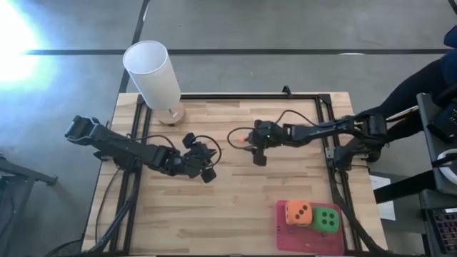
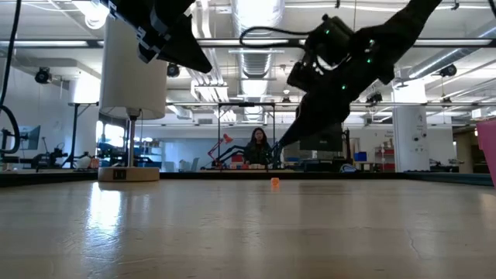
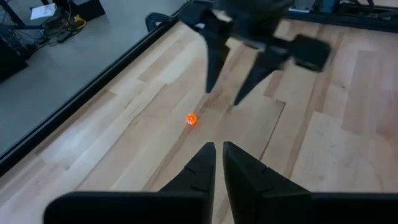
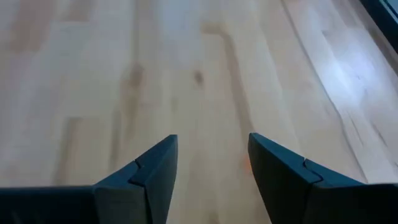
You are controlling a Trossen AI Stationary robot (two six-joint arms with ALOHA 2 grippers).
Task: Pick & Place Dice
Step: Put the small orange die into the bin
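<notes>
Two dice rest on the pink mat (image 1: 285,235) — one orange die (image 1: 298,213) and one green die (image 1: 327,220), side by side and touching, presumably already delivered. One small orange object (image 1: 245,138) lies on the table (image 1: 235,207), well away from the mat; whether it is a die cannot be told. Right gripper (image 1: 258,155) hangs just beside it, fingers spread and empty — apparently lining up a pick. Left gripper (image 1: 208,173) waits further from the mat, fingers nearly closed, holding nothing. One white cylinder (image 1: 153,75) stands beyond.
</notes>
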